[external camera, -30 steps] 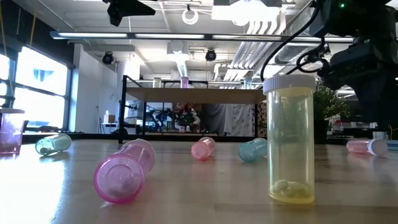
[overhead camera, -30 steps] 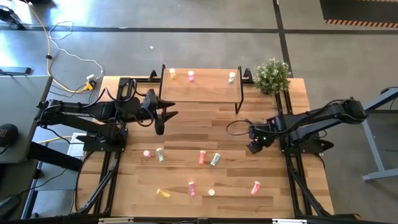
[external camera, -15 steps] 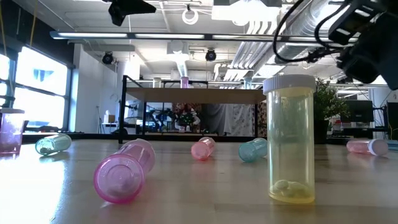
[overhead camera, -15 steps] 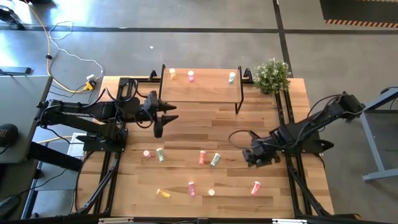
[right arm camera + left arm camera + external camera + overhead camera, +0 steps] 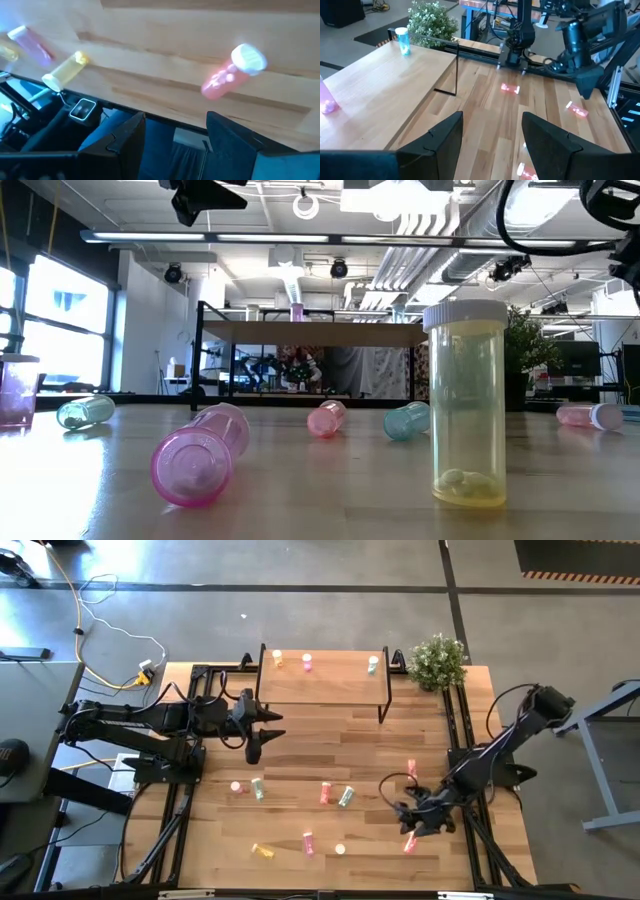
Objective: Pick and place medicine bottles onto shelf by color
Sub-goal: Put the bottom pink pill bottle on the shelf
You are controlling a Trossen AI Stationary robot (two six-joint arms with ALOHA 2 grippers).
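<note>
Pincer work first: my right pincer (image 5: 418,823) now hangs low over the near right part of the table (image 5: 300,735), its two fingers spread wide with nothing between them, and in my right wrist view a pink bottle (image 5: 231,74) with a white cap lies on its side on the planks just ahead of them. A second ago that pincer sat farther back, near the middle of the right edge; half a second ago it was partway down; now it has swung toward the near edge and stands just above that same pink bottle (image 5: 409,842). I judge this to be the approach to a pick, with the grasp not yet made. The move has also uncovered another pink bottle (image 5: 411,769) lying farther back on the right, which my arm hid in the earlier frames. My left pincer (image 5: 262,729) has hardly shifted: it waits over the left of the table, just near of the shelf (image 5: 325,680), fingers apart and empty. The shelf carries the same three upright bottles as before, a yellow bottle (image 5: 277,659), a pink one (image 5: 307,662) and a pale green bottle (image 5: 372,664), so nothing has been added yet. The other bottles lie scattered across the near half of the table where they were, well apart from the shelf.
</note>
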